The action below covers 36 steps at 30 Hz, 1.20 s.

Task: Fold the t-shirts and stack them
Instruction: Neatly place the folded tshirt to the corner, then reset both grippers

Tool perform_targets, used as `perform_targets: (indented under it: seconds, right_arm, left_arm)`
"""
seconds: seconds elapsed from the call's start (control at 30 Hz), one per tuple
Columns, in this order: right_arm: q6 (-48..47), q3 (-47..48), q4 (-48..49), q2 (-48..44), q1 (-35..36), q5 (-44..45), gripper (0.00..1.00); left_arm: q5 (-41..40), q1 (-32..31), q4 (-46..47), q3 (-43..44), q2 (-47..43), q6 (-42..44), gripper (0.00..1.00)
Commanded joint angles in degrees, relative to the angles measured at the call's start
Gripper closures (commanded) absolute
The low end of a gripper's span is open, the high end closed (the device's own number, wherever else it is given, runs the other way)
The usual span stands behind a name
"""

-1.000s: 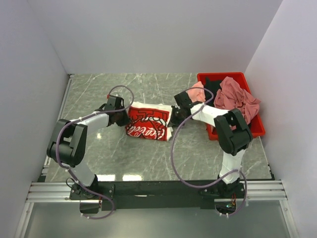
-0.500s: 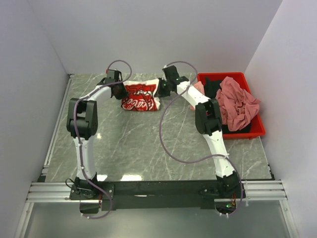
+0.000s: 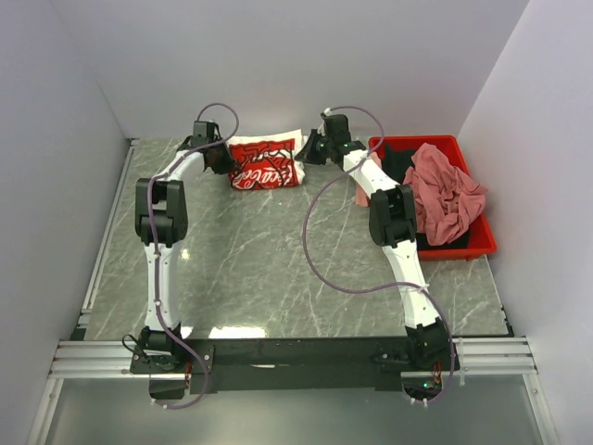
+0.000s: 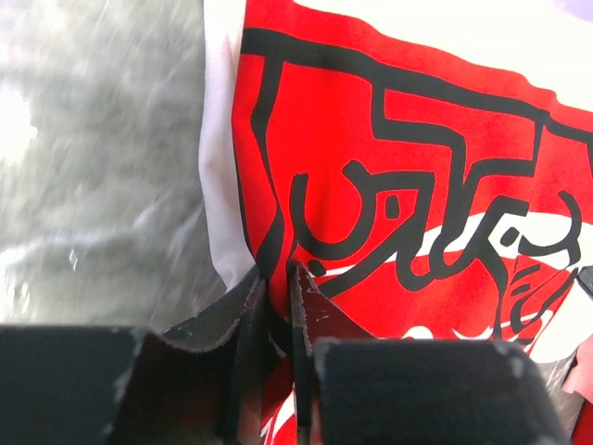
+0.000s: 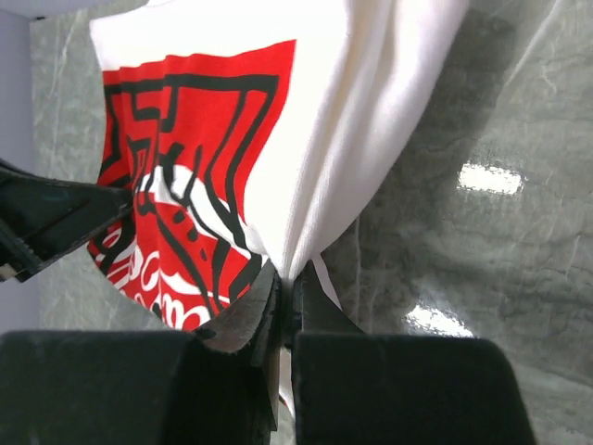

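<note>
The white t-shirt (image 3: 267,165), its red printed graphic facing up, sits at about 12 o'clock on the table (image 3: 241,269), close to the far wall (image 3: 278,65) and a little toward 11. It is bunched into a short band whose long axis runs from 9 to 3 o'clock, and it spans the gap between the two arms.

The left gripper (image 4: 278,278) is at the shirt's 9 o'clock end, its jaws pinched together on the cloth where the white border meets the red print. The right gripper (image 5: 285,278) is at the 3 o'clock end, its jaws likewise clamped on a gathered white edge. Each arm is stretched far forward, so neither is nearer; the cloth lies straight between them. I can't tell whether its lower edge rests on the table.

Laying it flat looks like a matter of both claws letting go of it here by the far wall.

Off at 2 o'clock, the red bin (image 3: 482,243) holds the dusty rose tee (image 3: 445,190) and black tee (image 3: 398,165), unfolded.
</note>
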Motion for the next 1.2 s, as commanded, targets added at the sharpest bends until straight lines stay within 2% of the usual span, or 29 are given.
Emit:
perform_targets:
  seconds: [0.0,0.23,0.37,0.4,0.47,0.5,0.57,0.6,0.63,0.67,0.7,0.73,0.77,0.8,0.97,1.03,1.17]
  right_arm:
    - [1.76,2.34,5.65,-0.09,-0.39,-0.12,0.98]
    - [7.39,1.84,9.25,2.82,-0.83,-3.38,0.98]
    - [7.92,2.28,7.5,3.08,-1.01,-1.55,0.97]
    - [8.09,2.28,7.06,2.91,-1.27,-1.02,0.91]
    - [8.09,2.28,6.09,2.91,-1.54,-0.4,0.85]
    - [8.09,2.28,5.56,2.73,-1.97,0.56,0.77]
    - [7.92,1.93,4.51,1.77,-2.24,1.36,0.67]
    - [7.31,1.31,4.33,1.33,-2.33,1.1,0.55]
    - [6.08,1.13,4.07,0.89,-2.5,1.36,0.51]
    - [5.55,0.96,2.85,-0.16,-2.42,1.36,0.39]
    - [5.02,0.96,2.49,-0.78,-2.5,1.1,0.2]
    - [3.97,0.96,2.22,-1.48,-2.5,0.4,0.18]
    - [3.61,1.04,1.26,-2.97,-2.68,0.39,0.17]
    - [3.0,1.13,0.82,-3.85,-2.68,0.31,0.16]
    - [-2.1,0.17,-3.92,-12.28,-2.77,1.53,0.14]
    - [-3.85,-2.98,-5.59,-17.62,-2.68,1.89,0.13]
    - [-6.84,-15.26,-6.57,-28.97,-2.07,3.2,0.12]
  left_arm:
    - [1.75,0.14,-0.99,5.6,2.82,1.65,0.81]
    - [3.24,0.93,-0.2,9.04,6.16,1.04,0.77]
    - [3.07,1.02,-0.64,12.11,8.0,1.65,0.74]
    - [2.89,1.1,-0.99,12.72,8.27,1.65,0.74]
    - [3.06,1.28,-1.7,13.34,8.1,2.0,0.7]
    - [3.06,1.54,-1.7,13.26,7.84,2.09,0.64]
    - [2.98,1.63,-1.61,13.17,6.79,2.36,0.58]
    - [3.06,1.8,-1.7,13.08,6.34,2.79,0.5]
    - [2.8,1.89,-1.78,13.25,5.91,2.88,0.42]
    - [2.02,1.89,-2.31,13.26,4.77,2.97,0.37]
    - [1.84,1.89,-2.4,13.26,4.06,3.15,0.32]
    - [1.66,1.89,-2.66,13.17,2.58,3.32,0.28]
    - [1.48,1.89,-3.27,13.17,1.78,3.32,0.18]
    - [0.87,1.98,-3.71,13.26,0.81,3.41,0.01]
    - [-1.5,2.07,-5.48,10.11,-9.11,3.85,0.01]
    - [-3.52,2.07,-4.6,5.29,-15.24,4.29,0.01]
    - [-8.7,2.07,-6.44,-1.76,-24.82,3.86,0.01]
